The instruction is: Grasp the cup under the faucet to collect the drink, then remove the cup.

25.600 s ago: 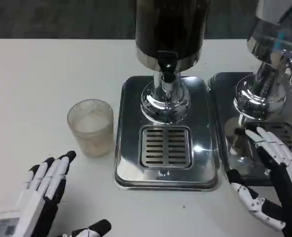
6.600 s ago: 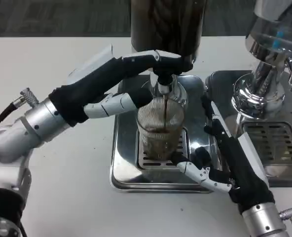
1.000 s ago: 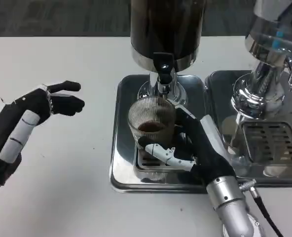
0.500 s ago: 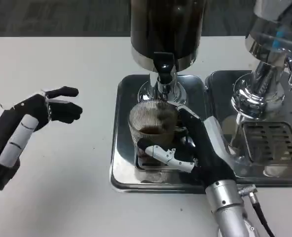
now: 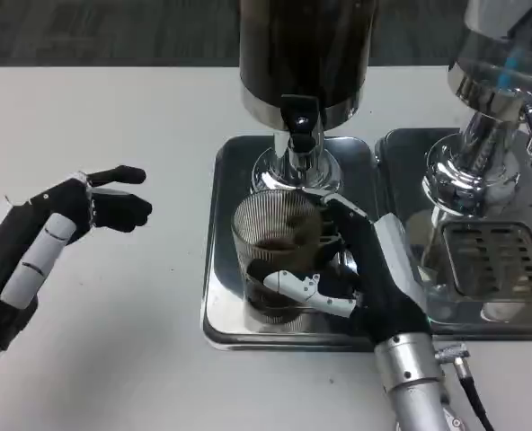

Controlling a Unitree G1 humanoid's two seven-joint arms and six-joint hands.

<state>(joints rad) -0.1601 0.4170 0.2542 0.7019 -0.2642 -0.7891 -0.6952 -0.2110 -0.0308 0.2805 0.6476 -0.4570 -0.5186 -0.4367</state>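
Holding the ribbed cup (image 5: 275,256) with dark drink in it at centre frame on the metal tray (image 5: 226,301), the right robot hand (image 5: 351,274) wraps it below the faucet (image 5: 300,126), filling apparently done, removal left, while the left robot hand (image 5: 82,211) hovers empty, fingers loosely apart, over the worktop (image 5: 113,117).

The cup (image 5: 275,260) sits on the drip tray (image 5: 226,310) before the faucet (image 5: 300,135), a second dispenser (image 5: 491,117) to its right.

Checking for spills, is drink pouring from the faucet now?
No, the faucet shows no stream above the cup held by the right hand.
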